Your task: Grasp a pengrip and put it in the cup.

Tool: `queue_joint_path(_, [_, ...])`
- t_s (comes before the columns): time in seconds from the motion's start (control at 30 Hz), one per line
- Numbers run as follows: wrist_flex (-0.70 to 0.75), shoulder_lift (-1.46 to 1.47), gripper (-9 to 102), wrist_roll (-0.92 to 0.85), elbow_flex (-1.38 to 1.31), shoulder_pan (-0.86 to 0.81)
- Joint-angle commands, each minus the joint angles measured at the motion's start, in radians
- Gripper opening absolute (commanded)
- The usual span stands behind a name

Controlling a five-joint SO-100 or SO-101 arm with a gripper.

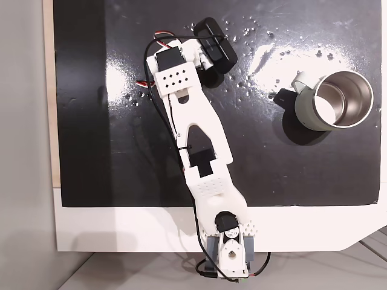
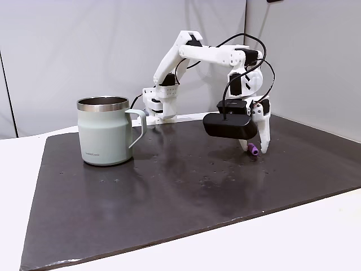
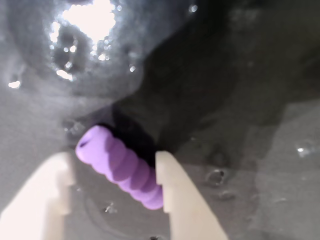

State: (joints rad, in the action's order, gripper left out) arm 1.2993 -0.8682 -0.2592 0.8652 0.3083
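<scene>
In a fixed view, the cup (image 2: 105,131) stands upright at left, grey-green with steel rim. At right, my gripper (image 3: 112,172) is spread, unclenched, straddling the pengrip (image 3: 120,167): a purple ridged tube lying on the black mat (image 2: 169,192).

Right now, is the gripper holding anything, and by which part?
Nothing is held yet. The gripper straddles the purple pengrip lying on the mat, one finger against its lower end, the other apart.
</scene>
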Motion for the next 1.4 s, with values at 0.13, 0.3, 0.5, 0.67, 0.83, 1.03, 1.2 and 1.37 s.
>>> queue_joint_path(0.13, [0.061, 0.044, 0, -0.012, -0.121, 0.009])
queue_joint_path(0.3, [0.092, 0.044, 0, -0.008, -0.16, 0.002])
queue_joint_path(0.5, [0.258, 0.044, 0, 0.041, -0.423, -0.049])
queue_joint_path(0.67, [0.508, 0.135, 0, 0.058, -0.899, -0.12])
queue_joint_path(0.83, [0.505, -0.083, 0, 0.067, -0.765, -0.238])
queue_joint_path(1.03, [0.505, -0.291, 0, 0.048, -0.687, -0.43])
queue_joint_path(1.2, [0.503, -0.469, 0, -0.02, -0.575, -0.594])
queue_joint_path(1.37, [0.502, -0.517, 0, -0.098, -0.551, -0.741])
